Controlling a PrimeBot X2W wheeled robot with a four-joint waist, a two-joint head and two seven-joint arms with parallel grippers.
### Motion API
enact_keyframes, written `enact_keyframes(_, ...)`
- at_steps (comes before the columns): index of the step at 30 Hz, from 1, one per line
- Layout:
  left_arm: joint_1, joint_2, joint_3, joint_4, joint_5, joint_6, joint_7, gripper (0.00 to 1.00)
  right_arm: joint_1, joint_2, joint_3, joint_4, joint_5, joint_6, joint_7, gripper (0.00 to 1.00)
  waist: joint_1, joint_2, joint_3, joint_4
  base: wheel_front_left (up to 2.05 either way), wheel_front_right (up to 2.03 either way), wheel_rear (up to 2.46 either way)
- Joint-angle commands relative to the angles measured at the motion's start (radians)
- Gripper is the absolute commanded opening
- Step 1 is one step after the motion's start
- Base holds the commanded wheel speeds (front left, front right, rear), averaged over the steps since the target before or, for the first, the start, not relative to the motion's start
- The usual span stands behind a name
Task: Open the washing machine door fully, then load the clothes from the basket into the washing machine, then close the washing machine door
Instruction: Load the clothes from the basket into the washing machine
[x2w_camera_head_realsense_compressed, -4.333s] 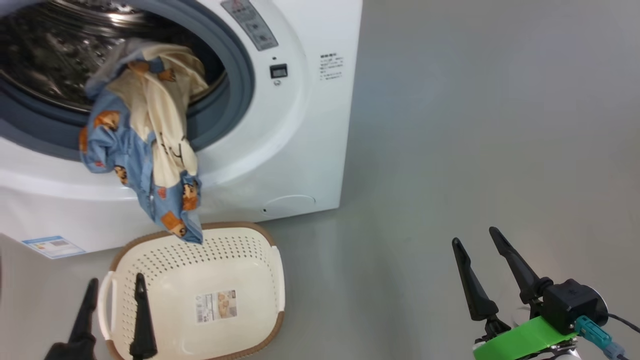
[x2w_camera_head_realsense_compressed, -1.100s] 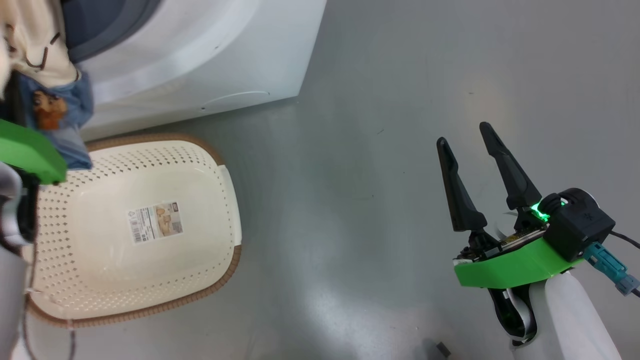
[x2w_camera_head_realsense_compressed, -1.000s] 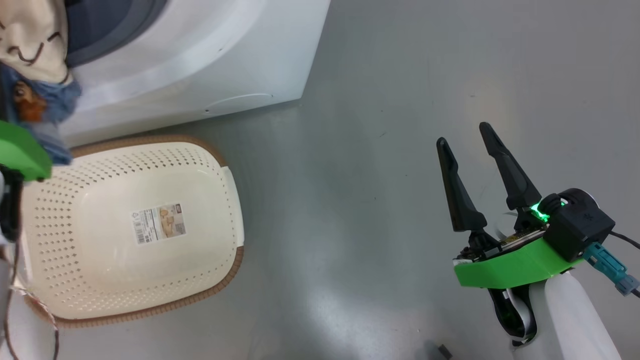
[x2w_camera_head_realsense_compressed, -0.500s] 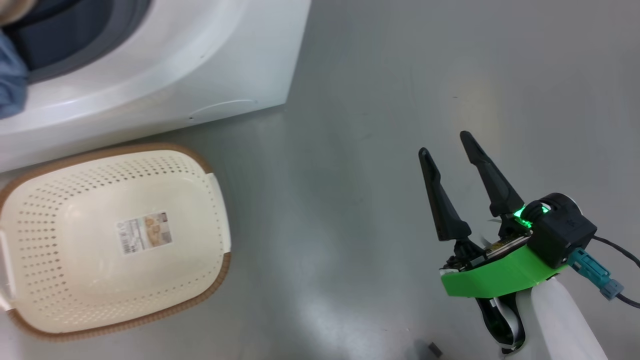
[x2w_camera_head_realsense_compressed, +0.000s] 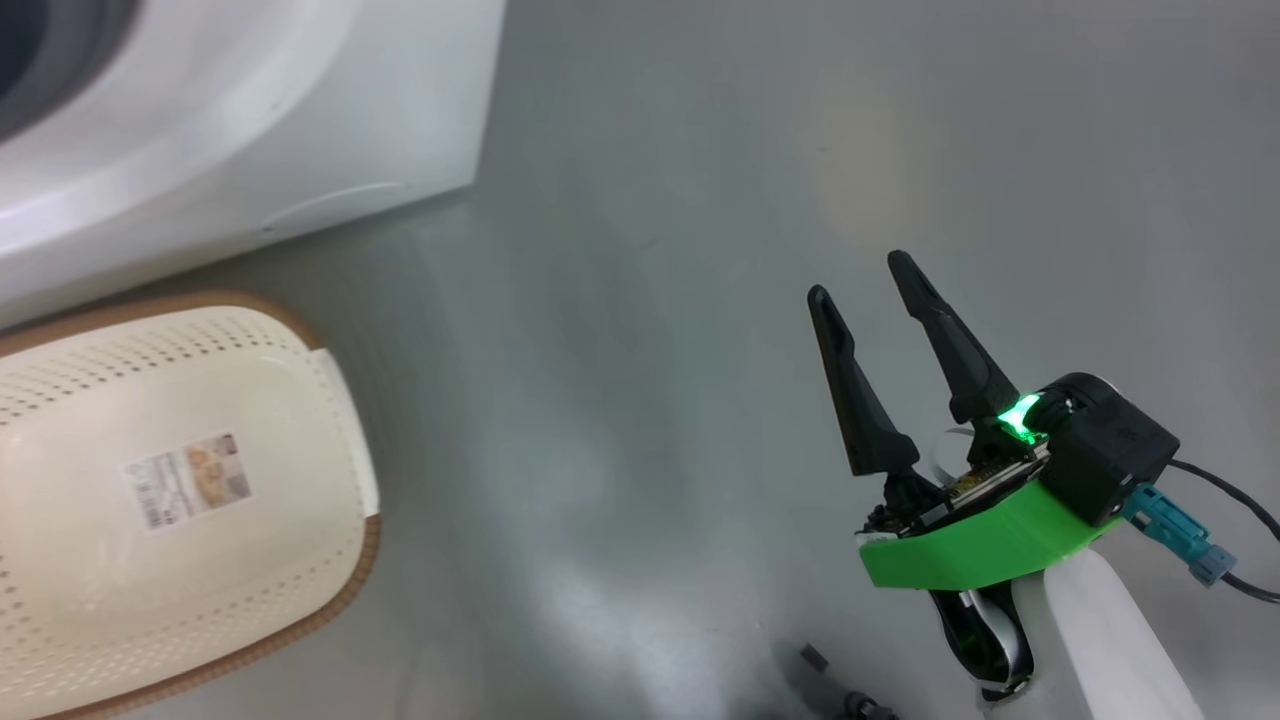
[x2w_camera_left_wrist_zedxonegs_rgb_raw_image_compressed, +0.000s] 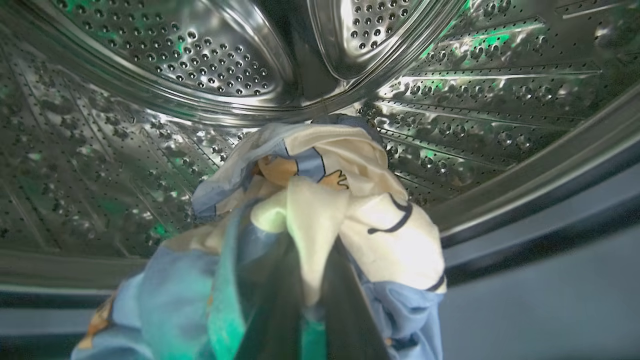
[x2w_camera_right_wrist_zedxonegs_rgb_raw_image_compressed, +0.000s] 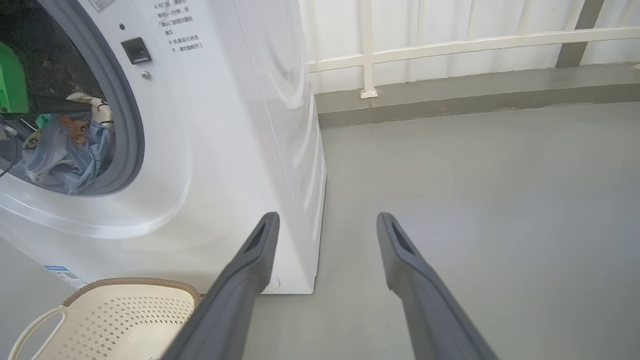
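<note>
My left gripper (x2w_camera_left_wrist_zedxonegs_rgb_raw_image_compressed: 312, 260) has its jaws pinched tight on a fold of the clothes (x2w_camera_left_wrist_zedxonegs_rgb_raw_image_compressed: 320, 200). Cream cloth is squeezed up between the two dark fingers and blue fabric drapes either side of them. The bundle is inside the steel drum (x2w_camera_left_wrist_zedxonegs_rgb_raw_image_compressed: 175, 50) of the washing machine (x2w_camera_right_wrist_zedxonegs_rgb_raw_image_compressed: 225, 125). In the right wrist view it sits low in the opening, just inside the grey-blue gasket (x2w_camera_right_wrist_zedxonegs_rgb_raw_image_compressed: 127, 125). I can't tell whether it rests on the drum wall yet.

I judge it light and thoroughly limp. It will sag, trail and snag on the gasket lip rather than hold a shape, so a bunched fold of several layers near the middle is a better hold than one loose edge. It is neither fragile nor slippery, but a tail could flop back over the rim on release, so I'd want it deep first.

My right gripper (x2w_camera_head_realsense_compressed: 858, 275) hangs over the bare floor (x2w_camera_head_realsense_compressed: 640, 200), well off to the side, jaws spread wide with nothing between them. The basket (x2w_camera_head_realsense_compressed: 300, 400) sits on the floor just in front of the machine, with nothing in it but the paper label (x2w_camera_head_realsense_compressed: 187, 480) on its bottom. I reckon the drum has the whole load.
</note>
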Motion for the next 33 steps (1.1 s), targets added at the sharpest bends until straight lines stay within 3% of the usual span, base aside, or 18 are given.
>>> enact_keyframes(1, -0.057, 0.067, 0.029, -0.013, 0.026, -0.004, -0.007, 0.00, -0.003, 0.004, 0.027, -0.023, 0.016, 0.002, -0.012, 1.00, 0.0000, -0.0001, 0.031, -0.034, 0.00, 0.00, 0.00)
enact_keyframes(8, -0.195, 0.088, 0.011, 0.049, 0.101, -0.018, -0.110, 0.00, -0.020, 0.004, 0.047, -0.023, 0.042, 0.002, -0.012, 1.00, 0.0000, -0.0001, 0.060, -0.073, 0.00, 0.00, 0.00)
enact_keyframes(25, -0.519, 0.101, -0.063, 0.223, 0.325, -0.012, -0.622, 0.00, -0.041, 0.004, 0.073, -0.023, 0.086, 0.002, -0.012, 1.00, 0.0000, -0.0001, 0.129, -0.139, 0.00, 0.00, 0.00)
enact_keyframes(33, -0.515, 0.068, -0.092, 0.338, 0.320, -0.014, -0.603, 0.00, -0.051, 0.004, 0.074, -0.024, 0.087, 0.002, -0.012, 1.00, 0.0000, -0.0001, 0.142, -0.133, 0.00, 0.00, 0.00)
